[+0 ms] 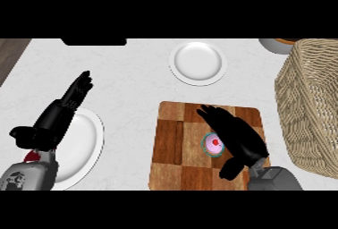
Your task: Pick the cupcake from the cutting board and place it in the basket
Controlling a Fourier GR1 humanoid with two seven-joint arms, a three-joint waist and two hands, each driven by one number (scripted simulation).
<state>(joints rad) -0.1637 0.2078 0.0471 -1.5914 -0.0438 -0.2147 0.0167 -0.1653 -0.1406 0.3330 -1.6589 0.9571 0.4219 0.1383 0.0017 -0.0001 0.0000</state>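
A small cupcake (214,145) with pink frosting, a teal wrapper and a red top sits on the checkered wooden cutting board (173,147) in the lower middle. My right hand (238,134) lies over the board right beside the cupcake, fingers straight and pointing up-left, thumb low near the board's lower part; it partly covers the cupcake's right side. The woven basket (310,103) stands at the right edge. My left hand (63,112) rests open at the left, fingers pointing up over a white plate (86,143).
A second white plate (197,62) lies at the top centre. A grey bowl (277,44) peeks out behind the basket at top right. A dark object (94,41) sits at the top left edge. A small red thing (31,155) shows by the left wrist.
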